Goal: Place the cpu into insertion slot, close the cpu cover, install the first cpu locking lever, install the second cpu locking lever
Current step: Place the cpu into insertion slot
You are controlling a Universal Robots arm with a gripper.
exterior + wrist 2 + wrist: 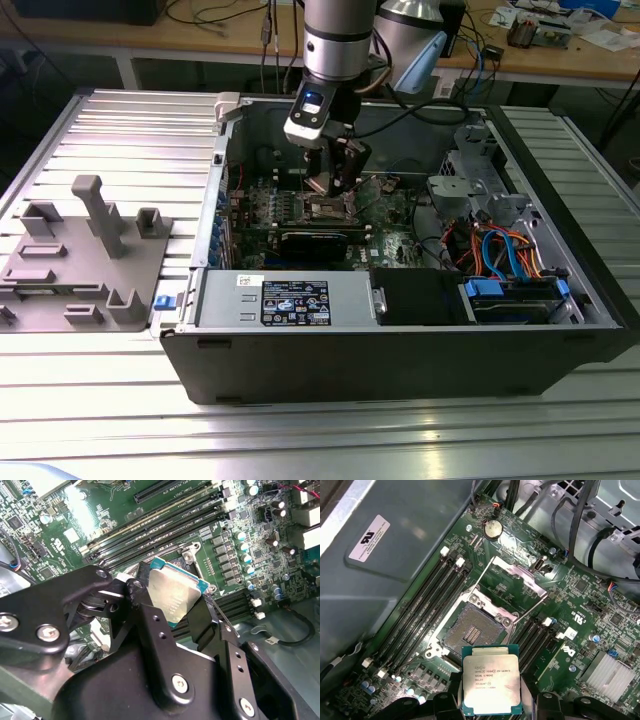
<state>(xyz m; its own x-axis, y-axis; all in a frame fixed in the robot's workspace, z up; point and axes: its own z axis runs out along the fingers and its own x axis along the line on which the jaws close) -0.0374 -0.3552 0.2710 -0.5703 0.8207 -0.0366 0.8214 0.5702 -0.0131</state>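
Cpu (491,685) hanging near the insertion slot (470,632) in the end effector's (334,180) narrow grip.
On the exterior view's left a grey fixture (85,250) is sitting on the desk (120,130); right of it, inside the case (400,370), the fingers (150,630) are clamping the cpu by two opposite edges, likely keeping its underside free, just short of the bare slot, whose cpu cover (522,577) is standing flipped open.

A ribbed aluminium table (100,420) carried an open black computer case (400,365) at its middle; a grey plastic fixture (85,265) with upright posts lay beside the case, on the exterior view's left.
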